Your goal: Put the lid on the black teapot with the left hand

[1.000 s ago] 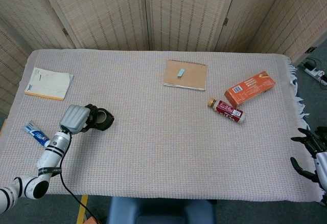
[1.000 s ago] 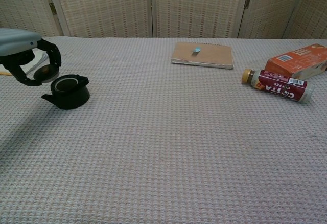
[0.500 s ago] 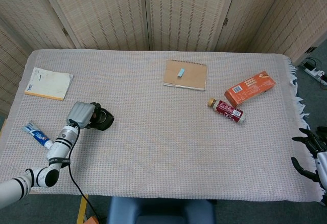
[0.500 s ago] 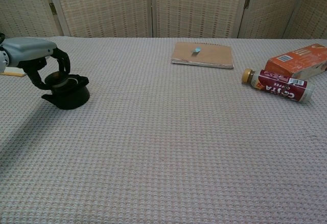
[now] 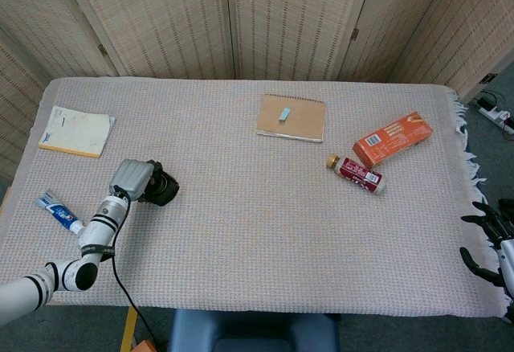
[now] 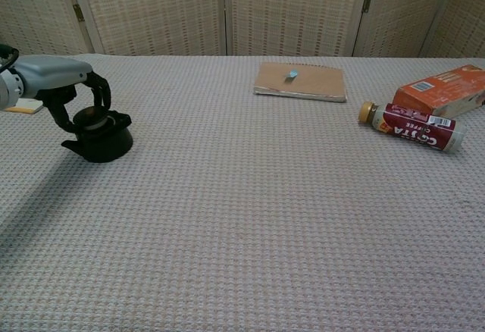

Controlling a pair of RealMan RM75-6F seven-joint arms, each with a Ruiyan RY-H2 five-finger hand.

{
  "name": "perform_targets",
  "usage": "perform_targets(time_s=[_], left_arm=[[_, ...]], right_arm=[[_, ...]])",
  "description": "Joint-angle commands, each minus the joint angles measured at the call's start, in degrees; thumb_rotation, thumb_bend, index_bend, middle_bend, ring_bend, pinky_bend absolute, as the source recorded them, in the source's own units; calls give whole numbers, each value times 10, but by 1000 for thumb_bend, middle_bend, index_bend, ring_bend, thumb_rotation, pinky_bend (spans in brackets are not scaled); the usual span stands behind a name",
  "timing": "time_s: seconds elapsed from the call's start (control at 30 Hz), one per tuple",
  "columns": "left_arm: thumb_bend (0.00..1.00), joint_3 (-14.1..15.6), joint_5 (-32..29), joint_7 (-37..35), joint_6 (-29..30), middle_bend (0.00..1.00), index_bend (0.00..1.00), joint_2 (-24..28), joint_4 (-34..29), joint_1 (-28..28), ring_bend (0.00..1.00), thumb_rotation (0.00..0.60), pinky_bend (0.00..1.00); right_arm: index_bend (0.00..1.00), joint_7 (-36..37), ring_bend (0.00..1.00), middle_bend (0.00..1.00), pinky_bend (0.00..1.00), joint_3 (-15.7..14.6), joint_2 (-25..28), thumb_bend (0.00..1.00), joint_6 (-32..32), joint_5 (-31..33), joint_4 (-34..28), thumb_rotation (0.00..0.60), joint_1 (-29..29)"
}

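Observation:
The black teapot (image 6: 102,141) stands on the table's left side; in the head view the teapot (image 5: 165,190) is partly hidden under my left hand (image 5: 132,180). In the chest view my left hand (image 6: 70,89) reaches over the pot from the left and holds the lid (image 6: 92,119) in its curled fingers, right on the pot's opening. Whether the lid sits fully in the rim cannot be told. My right hand (image 5: 491,239) hangs off the table's right edge, fingers spread, holding nothing.
A toothpaste tube (image 5: 58,210) lies near the left arm and a yellow-edged notepad (image 5: 76,131) sits at the far left. A brown notebook (image 5: 291,116) with a small blue eraser lies at the back middle. An orange box (image 5: 392,138) and a bottle (image 5: 359,173) lie to the right.
My left hand has moved right and down, bringing the lid from beside the teapot onto its opening. The right hand has hardly moved.

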Motion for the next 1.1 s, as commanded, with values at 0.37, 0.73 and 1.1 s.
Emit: perform_targets(time_s=[0.37,0.73,1.1], left_arm=[[250,8,-21,10,8,280,204,7,-18,-12,824,600,735],[250,6,-20,-2,38,259,215,35,-55,-5,819,600,734],[246,30,-11,-9,49,259,215,72,-113,16,830,600,736]], right_arm=[[283,2,271,180,113,1,0,371,1,0,2,600,-1],[283,6,269,180,120,2,1,372,3,0,4,600,-2],[283,7,271,180,123,3,-2,372,-2,1,8,600,1]])
